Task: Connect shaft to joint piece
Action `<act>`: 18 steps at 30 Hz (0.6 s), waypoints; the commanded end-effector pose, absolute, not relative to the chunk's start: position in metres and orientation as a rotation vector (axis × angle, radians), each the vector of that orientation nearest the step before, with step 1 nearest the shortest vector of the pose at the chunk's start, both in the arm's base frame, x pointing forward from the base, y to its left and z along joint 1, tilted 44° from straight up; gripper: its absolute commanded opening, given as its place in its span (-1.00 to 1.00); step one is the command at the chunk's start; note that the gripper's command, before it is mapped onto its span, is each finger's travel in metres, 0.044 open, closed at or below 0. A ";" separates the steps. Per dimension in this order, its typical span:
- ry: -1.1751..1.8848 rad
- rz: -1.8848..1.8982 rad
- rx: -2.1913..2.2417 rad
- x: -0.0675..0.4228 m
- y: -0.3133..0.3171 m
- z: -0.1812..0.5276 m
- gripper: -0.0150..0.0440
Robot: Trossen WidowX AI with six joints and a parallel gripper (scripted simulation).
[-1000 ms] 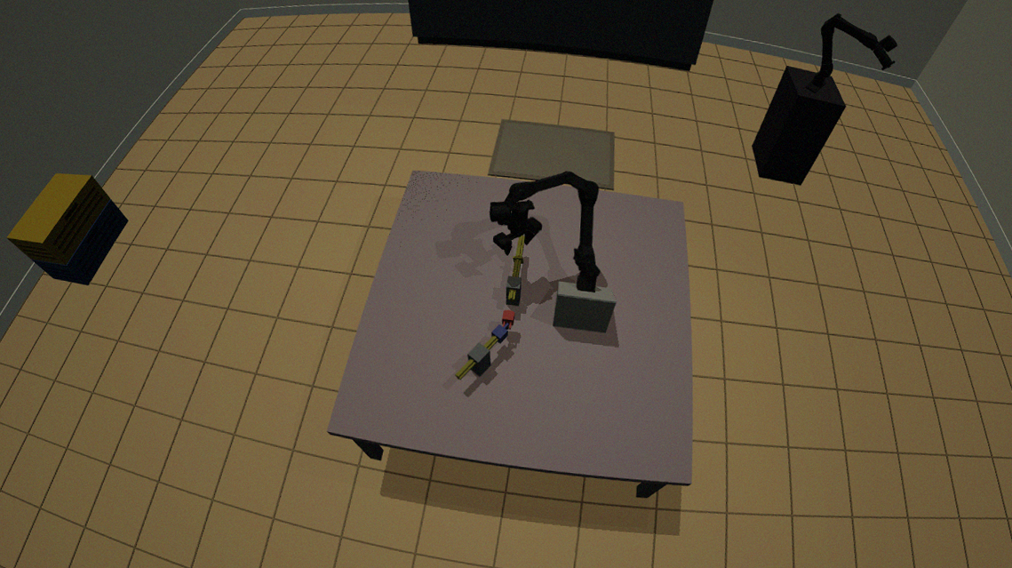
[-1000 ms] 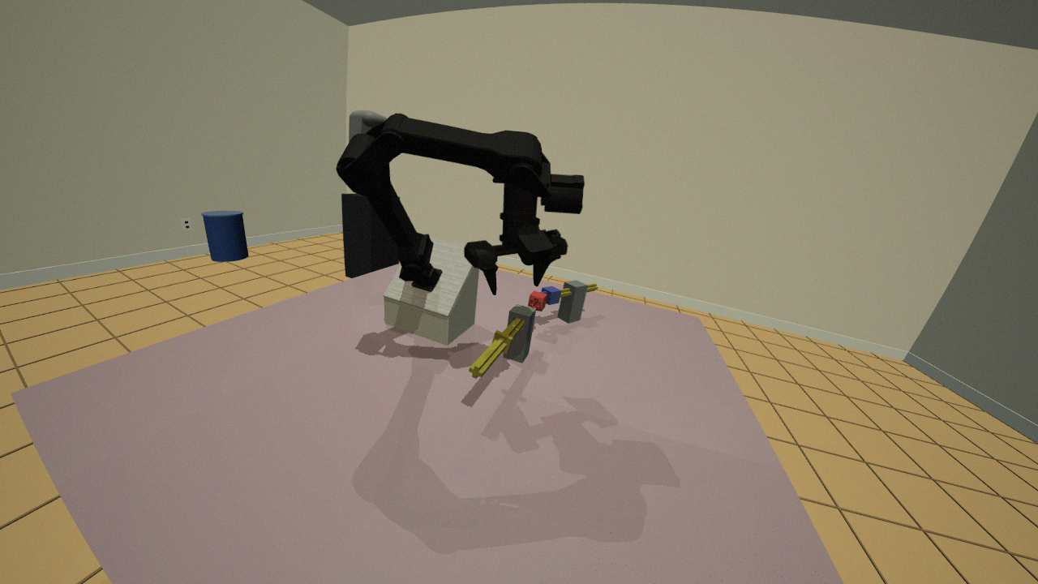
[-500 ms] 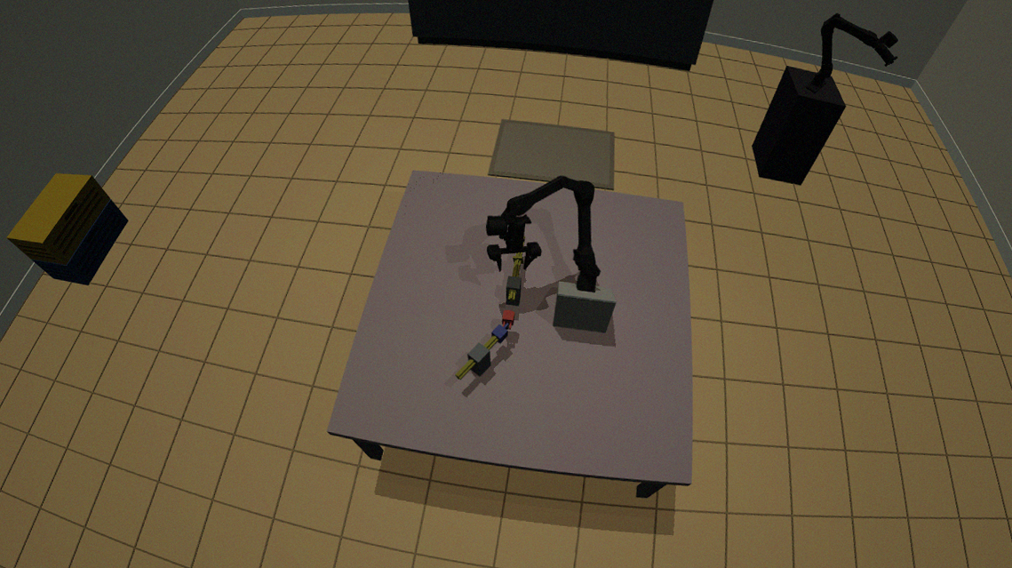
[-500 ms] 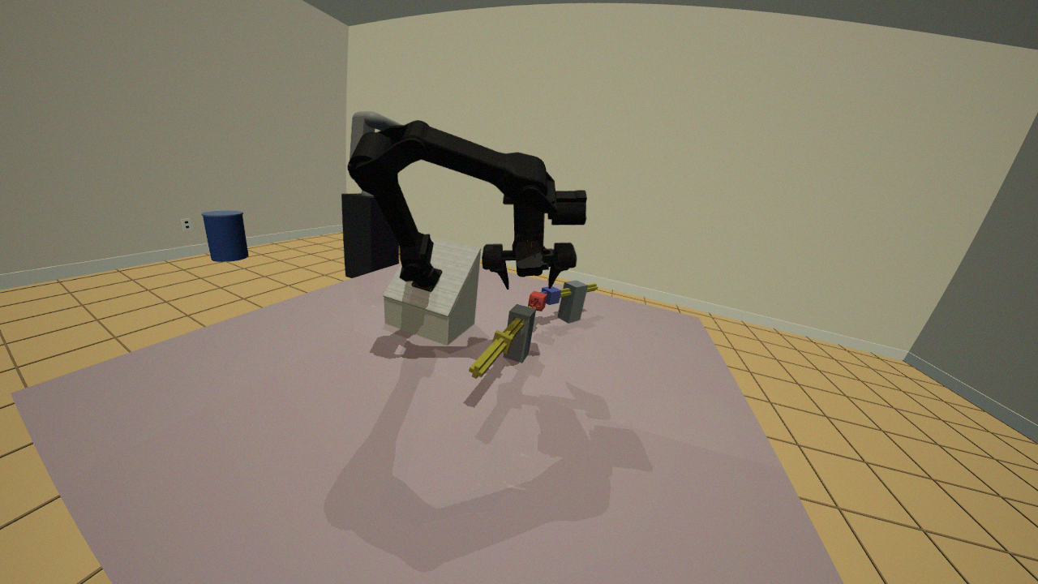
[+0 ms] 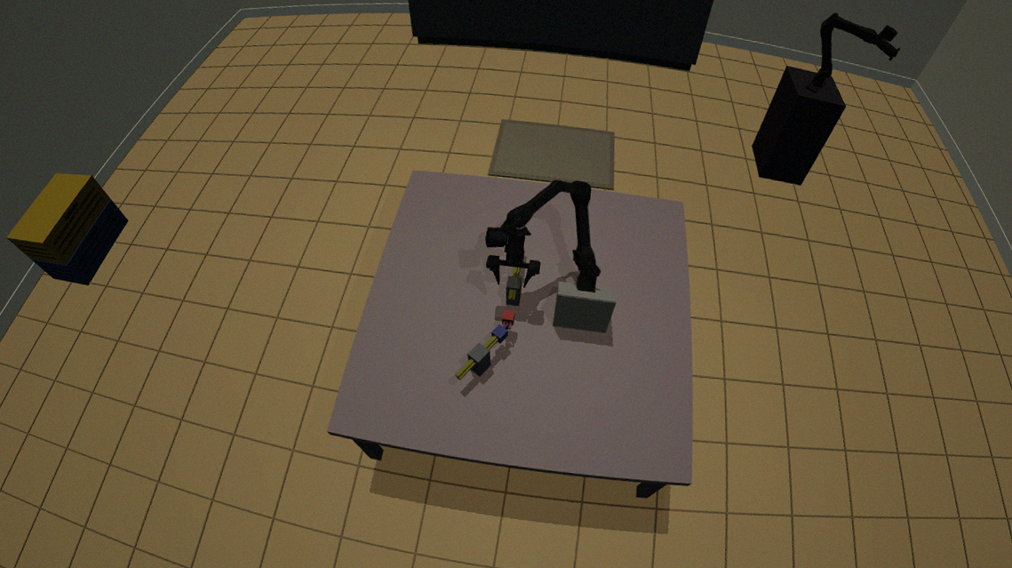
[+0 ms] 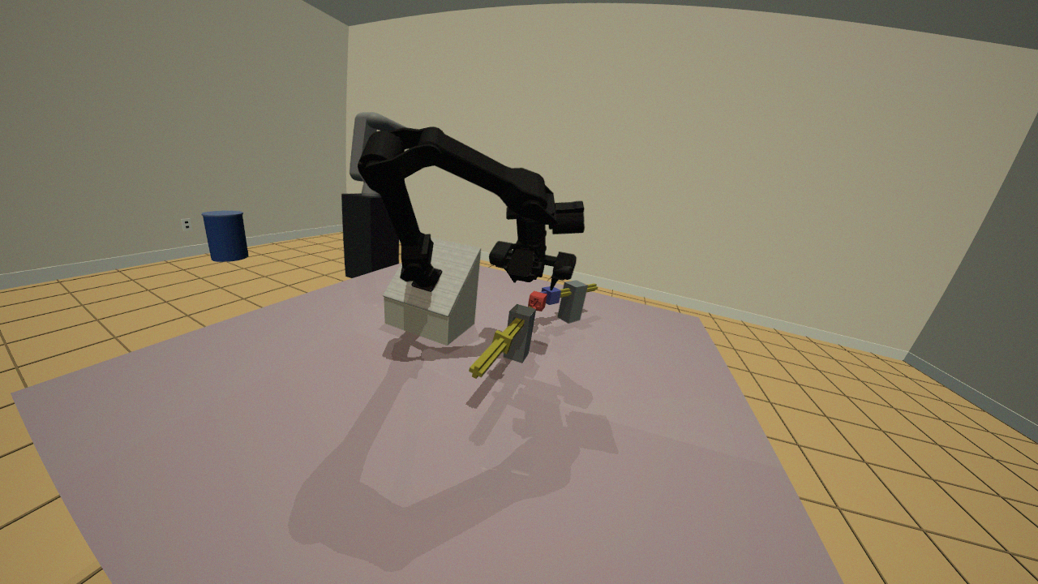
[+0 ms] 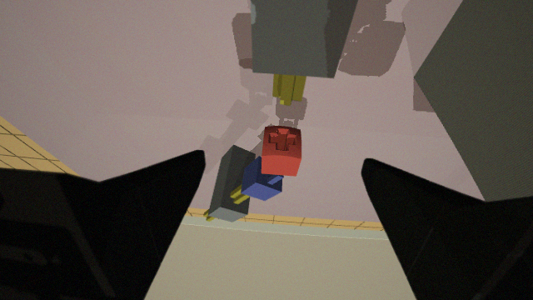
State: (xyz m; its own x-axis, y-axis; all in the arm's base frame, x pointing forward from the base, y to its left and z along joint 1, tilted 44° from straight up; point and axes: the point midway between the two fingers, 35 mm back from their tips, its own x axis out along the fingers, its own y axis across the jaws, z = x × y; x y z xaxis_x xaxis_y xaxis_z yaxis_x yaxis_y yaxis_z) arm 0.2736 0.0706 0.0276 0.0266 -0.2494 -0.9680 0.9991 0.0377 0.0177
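Note:
The red joint piece [image 5: 507,315] [image 6: 537,300] [image 7: 281,163] hangs on a blue fork [image 5: 499,332] [image 6: 551,295] [image 7: 261,192] at the end of the first yellow shaft [image 5: 464,370] [image 6: 592,287], held in the far grey block [image 6: 572,303] [image 7: 231,175]. Its cross-shaped opening faces roughly toward the second yellow shaft [image 6: 487,354] [image 7: 288,87]; exact alignment is unclear. That shaft runs through the nearer grey block [image 6: 519,341] [image 7: 291,37], its tip a gap short of the red piece. My gripper [image 5: 512,284] [image 6: 535,283] [image 7: 283,162] is open and empty, above the nearer block's area, pointing down.
The arm's pale wedge base [image 5: 583,310] [image 6: 463,305] [image 7: 479,104] stands beside the nearer block, to the right in the top view and the wrist view. Both blocks and the base stand on the mauve table [image 5: 406,403] [image 6: 217,435]. The second shaft has a raised collar behind its block.

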 end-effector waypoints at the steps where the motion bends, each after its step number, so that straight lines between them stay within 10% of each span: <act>1: 1.023 -1.293 1.028 0.272 0.072 0.023 1.00; 18: 1.115 -1.084 0.642 0.285 0.031 0.059 1.00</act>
